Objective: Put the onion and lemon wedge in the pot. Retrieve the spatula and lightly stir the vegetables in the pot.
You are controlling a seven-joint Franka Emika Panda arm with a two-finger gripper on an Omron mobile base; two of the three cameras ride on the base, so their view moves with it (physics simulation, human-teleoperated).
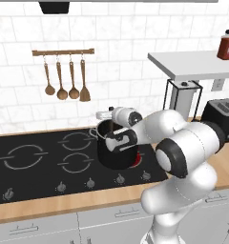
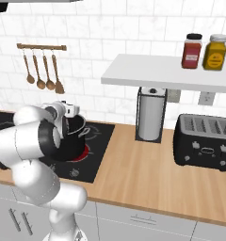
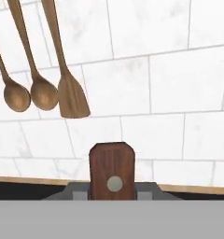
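With the gripper (image 3: 112, 186) clenched on a dark brown wooden piece (image 3: 112, 163) above the black pot (image 1: 117, 155) at mid-frame, whose inside is hidden, and a spatula (image 1: 84, 82) hanging upper left, stirring looks under way.

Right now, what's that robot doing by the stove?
The robot's arm reaches over the black pot on the stove. Its hand is shut on a flat brown wooden piece and points at the tiled wall. What that piece belongs to is hard to tell. On the rack hang three spoons and a spatula. What lies inside the pot is hidden from here.
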